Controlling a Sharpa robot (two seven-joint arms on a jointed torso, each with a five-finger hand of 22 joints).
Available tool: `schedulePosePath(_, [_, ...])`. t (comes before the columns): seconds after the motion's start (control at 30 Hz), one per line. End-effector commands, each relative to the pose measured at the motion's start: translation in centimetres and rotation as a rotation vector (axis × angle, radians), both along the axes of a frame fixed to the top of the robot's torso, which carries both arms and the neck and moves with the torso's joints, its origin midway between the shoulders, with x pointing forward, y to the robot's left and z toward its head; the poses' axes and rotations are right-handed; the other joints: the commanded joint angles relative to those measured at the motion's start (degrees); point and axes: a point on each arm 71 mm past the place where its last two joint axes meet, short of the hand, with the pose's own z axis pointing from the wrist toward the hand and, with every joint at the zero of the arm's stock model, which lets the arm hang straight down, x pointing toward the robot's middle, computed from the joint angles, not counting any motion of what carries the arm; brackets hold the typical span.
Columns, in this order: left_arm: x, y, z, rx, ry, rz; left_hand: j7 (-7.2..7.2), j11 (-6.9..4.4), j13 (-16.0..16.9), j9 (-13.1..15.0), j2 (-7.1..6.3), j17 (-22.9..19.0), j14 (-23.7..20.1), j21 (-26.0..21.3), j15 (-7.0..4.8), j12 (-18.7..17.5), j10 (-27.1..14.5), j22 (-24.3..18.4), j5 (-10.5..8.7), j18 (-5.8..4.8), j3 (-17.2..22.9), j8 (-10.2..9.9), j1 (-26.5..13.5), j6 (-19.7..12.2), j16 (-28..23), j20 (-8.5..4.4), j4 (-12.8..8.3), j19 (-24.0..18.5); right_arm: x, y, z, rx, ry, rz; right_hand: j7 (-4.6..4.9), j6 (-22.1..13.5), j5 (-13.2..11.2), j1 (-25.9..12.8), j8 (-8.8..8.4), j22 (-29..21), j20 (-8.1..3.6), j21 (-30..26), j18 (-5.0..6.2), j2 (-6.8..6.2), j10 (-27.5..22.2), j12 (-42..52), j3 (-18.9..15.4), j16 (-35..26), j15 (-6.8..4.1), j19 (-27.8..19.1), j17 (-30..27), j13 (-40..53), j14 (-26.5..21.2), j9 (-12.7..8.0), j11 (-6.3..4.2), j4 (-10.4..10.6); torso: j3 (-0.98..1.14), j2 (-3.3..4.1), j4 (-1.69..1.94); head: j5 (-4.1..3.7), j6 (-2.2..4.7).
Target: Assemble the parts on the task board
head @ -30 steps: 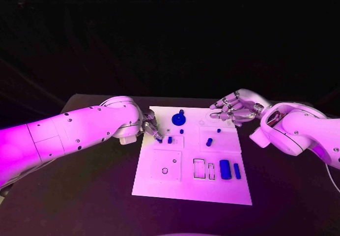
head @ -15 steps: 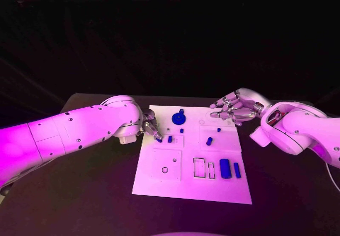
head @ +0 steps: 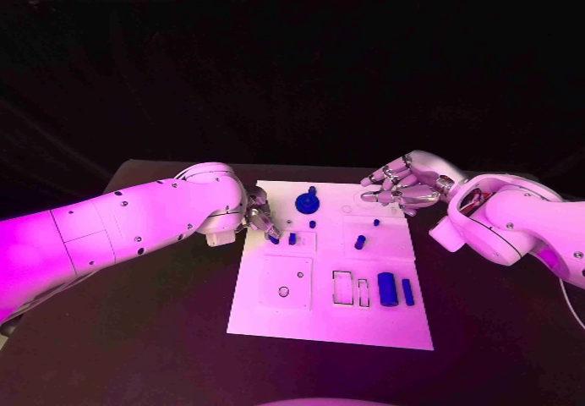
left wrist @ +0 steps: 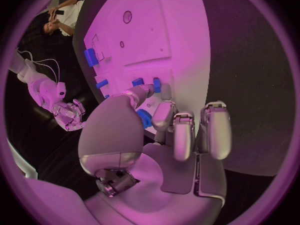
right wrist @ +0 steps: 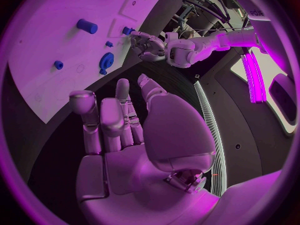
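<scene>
The white task board (head: 323, 321) lies in the middle of the table. On it are a round blue disc (head: 308, 203), a small peg (head: 312, 225), a short cylinder (head: 360, 243), a wide block (head: 386, 289) and a thin bar (head: 408, 293). My left hand (head: 259, 216) reaches down at the board's left edge, fingertips beside two small blue pieces (head: 273, 239). In the left wrist view a blue piece (left wrist: 145, 119) shows between thumb and fingers (left wrist: 164, 116); I cannot tell whether it is pinched. My right hand (head: 402, 188) hovers over the far right corner, holding nothing.
Rectangular slots (head: 344, 289) and a round hole (head: 283, 293) are cut into the board's near half. Black table (head: 159, 338) surrounds the board on every side. My left forearm (head: 134, 224) crosses the table's left part.
My left hand has stayed in place at the board's edge. The right hand has barely moved.
</scene>
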Motion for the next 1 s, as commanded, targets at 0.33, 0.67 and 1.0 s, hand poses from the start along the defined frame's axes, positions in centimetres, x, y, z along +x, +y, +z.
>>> schedulePosePath(0.33, [-0.15, -0.45, -0.92, 0.044, 0.031, -0.013, -1.98, -0.48, 1.3, -0.8, 1.56, 15.1, 6.1, 0.6, -0.78, 0.8, 0.3, 11.4, -0.21, -1.19, -4.7, -1.4, -1.7, 3.1, 0.1, -0.98, -0.1, 3.8, -0.08, 0.23, -0.10, -0.008, 0.005, 0.019, 0.07, -0.4, 0.5, 0.3, 0.24, -0.2, -0.02, -0.3, 1.07, 0.61, -0.4, 0.4, -0.4, -0.4, 0.01, -0.2, 0.1, -0.1, -0.2, 0.1, -0.02, 0.1, 0.05, 0.02, 0.00, -0.20, -0.08])
schedulePosePath(0.67, [0.09, -0.44, -0.88, 0.073, 0.009, -0.012, -2.08, -0.55, 1.9, -1.0, 2.04, 15.1, 6.1, 0.7, -0.82, 1.1, 0.6, 11.5, -0.21, -1.24, -8.1, -1.9, -2.4, 3.8, 0.1, -1.01, 1.5, 3.9, -0.10, 0.27, -0.10, -0.008, 0.006, 0.021, 0.06, -0.4, 0.5, 0.4, 0.24, -0.2, -0.02, -0.4, 1.09, 0.62, -0.5, 0.4, -0.5, -0.5, 0.00, -0.2, 0.0, -0.1, -0.2, 0.1, -0.03, 0.1, 0.04, 0.02, -0.02, -0.29, -0.10])
schedulePosePath(1.0, [0.44, 0.06, -0.90, 0.079, 0.003, 0.010, -2.08, -0.51, 2.1, -1.2, 1.51, 15.1, 6.1, 0.6, -0.79, 0.9, 0.6, 11.6, -0.30, -1.25, -15.3, -2.6, -4.0, 4.6, 0.1, -0.97, 5.1, 3.9, -0.12, 0.27, -0.08, -0.008, 0.005, 0.020, 0.07, -0.4, 0.5, 0.4, 0.24, -0.3, -0.02, -0.4, 1.09, 0.62, -0.5, 0.4, -0.5, -0.5, 0.00, -0.3, 0.0, -0.1, -0.2, 0.1, -0.02, 0.1, 0.00, -0.03, -0.01, -0.36, -0.11])
